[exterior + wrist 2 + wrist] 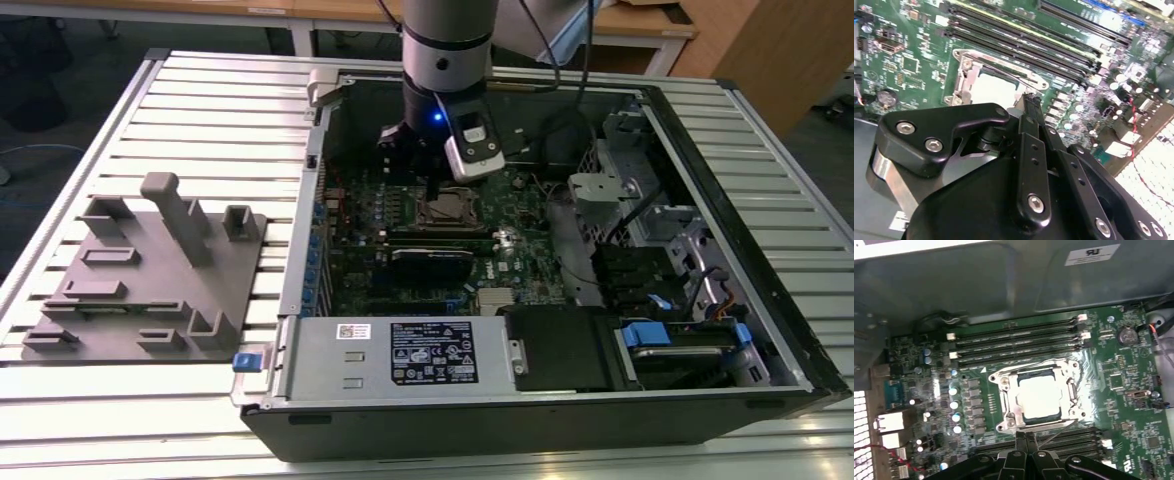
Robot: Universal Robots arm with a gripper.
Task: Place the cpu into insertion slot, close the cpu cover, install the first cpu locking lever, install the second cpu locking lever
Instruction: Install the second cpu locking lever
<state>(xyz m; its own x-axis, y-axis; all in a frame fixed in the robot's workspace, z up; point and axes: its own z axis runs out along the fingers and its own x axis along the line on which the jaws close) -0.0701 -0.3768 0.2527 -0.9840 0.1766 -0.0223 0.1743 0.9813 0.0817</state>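
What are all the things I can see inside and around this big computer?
computer case: one, black, open on the slatted table
slatted table: one, silver
circuit board: one, green, inside the case
cpu: one, silver-grey, in the insertion slot
cpu cover: one, silver frame, closed around the cpu
memory slots: several, long, black, beside the socket
labelled box: one, grey, at the case's front
fixture block: one, grey, exterior view's left
gripper: one, black, fingers together at the socket's edge
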